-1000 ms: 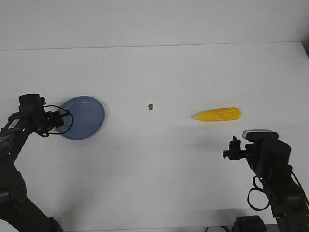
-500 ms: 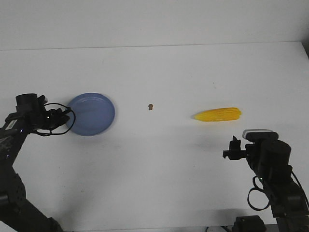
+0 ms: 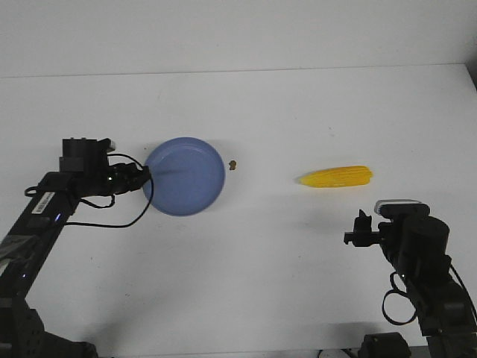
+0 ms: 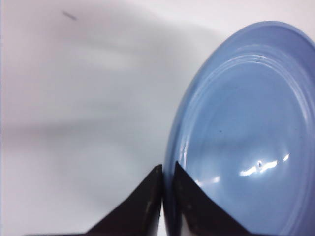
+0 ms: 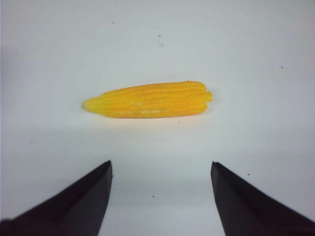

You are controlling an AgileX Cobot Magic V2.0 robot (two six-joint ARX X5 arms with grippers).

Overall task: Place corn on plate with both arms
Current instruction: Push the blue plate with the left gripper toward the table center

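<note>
Left gripper (image 3: 146, 179) is pinched tight on the rim of the blue plate (image 3: 186, 175), fingers (image 4: 147, 201) pressed together on its left edge. Plate sits left of the table's (image 3: 261, 283) centre, with a small brown speck (image 3: 233, 164) just beside its right rim. Corn (image 3: 335, 177) lies flat toward the table's right edge, pointed end facing the plate, well apart from it. Right gripper (image 5: 160, 196) hangs spread wide on the near side of the corn, not touching it.
</note>
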